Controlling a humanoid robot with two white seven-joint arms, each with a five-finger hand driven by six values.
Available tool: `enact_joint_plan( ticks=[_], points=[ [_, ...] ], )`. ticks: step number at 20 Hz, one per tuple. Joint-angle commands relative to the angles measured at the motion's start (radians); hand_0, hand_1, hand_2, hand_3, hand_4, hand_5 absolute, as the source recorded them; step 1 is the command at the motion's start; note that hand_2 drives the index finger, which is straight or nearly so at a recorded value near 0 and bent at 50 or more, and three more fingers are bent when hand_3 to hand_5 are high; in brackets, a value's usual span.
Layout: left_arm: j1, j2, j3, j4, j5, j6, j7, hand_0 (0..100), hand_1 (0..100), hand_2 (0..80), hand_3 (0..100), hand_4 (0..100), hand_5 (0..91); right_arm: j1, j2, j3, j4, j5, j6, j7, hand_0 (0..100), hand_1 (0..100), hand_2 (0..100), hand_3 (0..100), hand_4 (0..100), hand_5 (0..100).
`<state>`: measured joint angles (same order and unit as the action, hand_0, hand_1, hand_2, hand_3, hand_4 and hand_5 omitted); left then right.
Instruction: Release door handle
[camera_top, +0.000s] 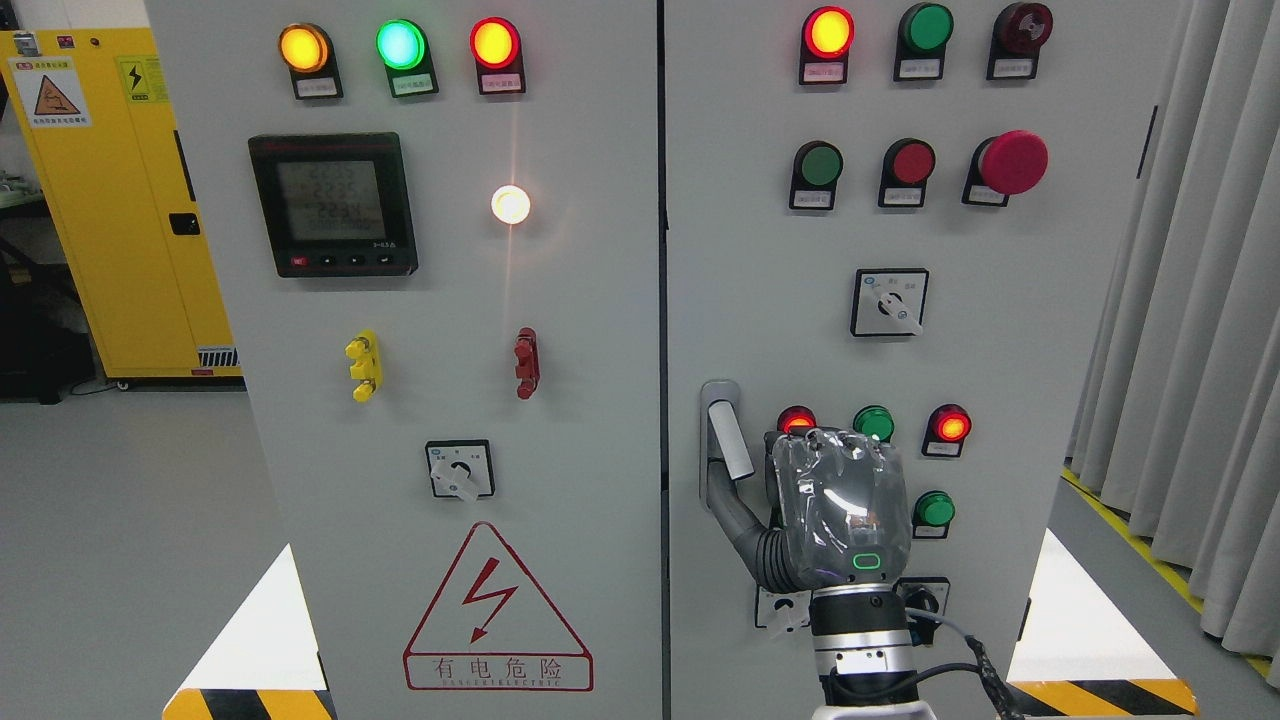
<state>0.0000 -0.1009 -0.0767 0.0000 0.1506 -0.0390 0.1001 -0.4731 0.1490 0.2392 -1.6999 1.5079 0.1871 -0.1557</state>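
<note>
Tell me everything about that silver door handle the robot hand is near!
The door handle is a slim, silvery metal-looking lever in a rounded grey plate near the left edge of the right cabinet door. It is swung out, tilting down to the right. The right robot hand, shiny and plastic-wrapped, stands just to its right; its grey thumb curves up to the handle's lower end and seems to touch it. Whether the other fingers grip it cannot be seen.

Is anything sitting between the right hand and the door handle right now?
No. In the head view, nothing separates the right hand from the door handle; its thumb reaches up against the handle's lower end, with only bare grey panel around.
</note>
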Motion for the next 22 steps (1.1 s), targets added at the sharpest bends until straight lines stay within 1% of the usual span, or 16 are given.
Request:
enact_joint_plan(
  ticks=[1,7,10,22],
  points=[
    [0.021,0.0,0.0,-0.015,0.001,0.001,0.0,12,56,0.0,0,0,0.0,0.001,0.0,-0.007,-0.003,0.0,-0.002,0.002,44,38,93,100,100,100],
    [0.021,0.0,0.0,-0.015,0.0,0.001,0.0,12,56,0.0,0,0,0.0,0.001,0.0,-0.011,-0.006,-0.002,-0.002,0.001,40,38,93,100,100,100],
    [0.021,0.001,0.0,-0.015,0.0,0.001,0.0,12,56,0.0,0,0,0.0,0.001,0.001,-0.011,-0.01,-0.002,-0.002,0.001,40,38,93,100,100,100],
    [0.021,0.0,0.0,-0.015,0.001,0.001,0.0,12,56,0.0,0,0,0.0,0.008,0.0,-0.018,-0.018,-0.002,-0.002,0.001,44,37,93,100,100,100]
  ],
)
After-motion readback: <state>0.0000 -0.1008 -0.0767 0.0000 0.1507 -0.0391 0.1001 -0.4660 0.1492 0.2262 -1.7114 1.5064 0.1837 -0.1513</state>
